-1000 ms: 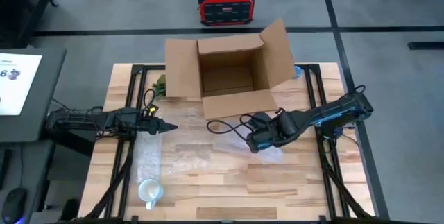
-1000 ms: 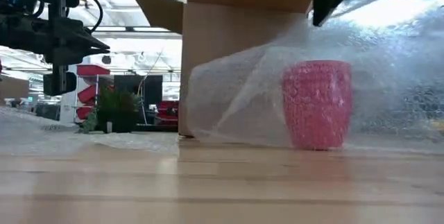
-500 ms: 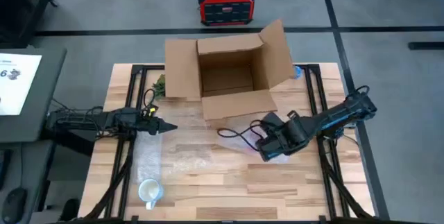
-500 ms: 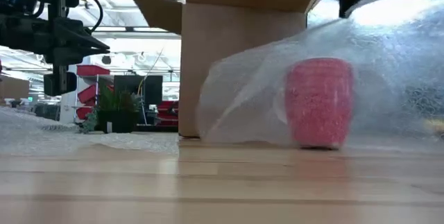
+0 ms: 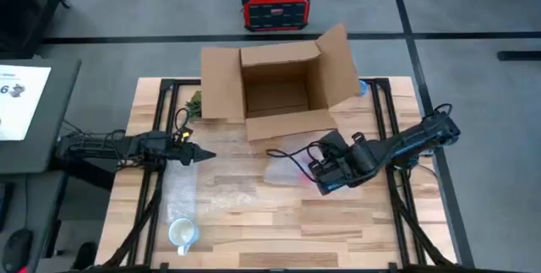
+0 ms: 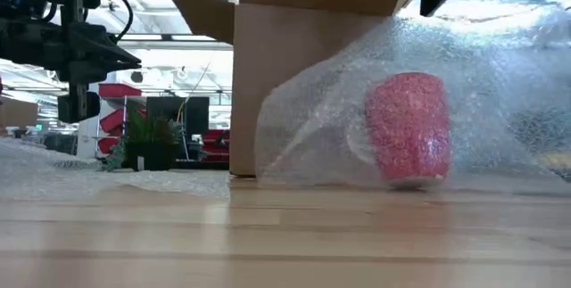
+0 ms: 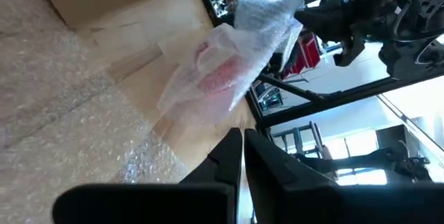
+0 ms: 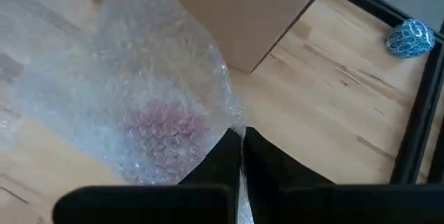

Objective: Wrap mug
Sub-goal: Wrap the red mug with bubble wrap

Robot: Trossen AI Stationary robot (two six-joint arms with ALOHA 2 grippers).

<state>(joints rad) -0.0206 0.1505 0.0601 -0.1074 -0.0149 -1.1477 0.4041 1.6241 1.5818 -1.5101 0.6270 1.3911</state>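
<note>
The red mug (image 5: 301, 175) sits under a sheet of bubble wrap (image 5: 283, 170) on the wooden table (image 5: 355, 222), just in front of the open cardboard box (image 5: 275, 94). From the high camera I see my right gripper (image 5: 325, 182) low over the wrap's right side, with the arm reaching in from the table's right edge. My left gripper (image 5: 205, 156) waits well apart on the left, pointing toward the middle. A second sheet of wrap (image 5: 182, 190) lies below it, and a white mug (image 5: 182, 233) stands near the front left corner. A red device (image 5: 273, 4) rests on the floor beyond the box.

In the low view the red mug (image 6: 406, 127) leans a little, its base partly off the table, with the bubble wrap (image 6: 500, 101) draped over and around it. The cardboard box (image 6: 303, 74) rises right behind. A small green plant (image 6: 150, 141) shows far back on the left.

My left wrist camera shows the left gripper (image 7: 243, 141) clenched with nothing between its fingers; beyond it lies the wrapped red mug (image 7: 220, 78).

My right wrist camera shows the right gripper (image 8: 241, 139) pinched tight on the edge of the bubble wrap (image 8: 139, 92), with the red mug (image 8: 166, 141) blurred beneath the plastic. A blue ball (image 8: 409, 38) lies near the table's black frame.
</note>
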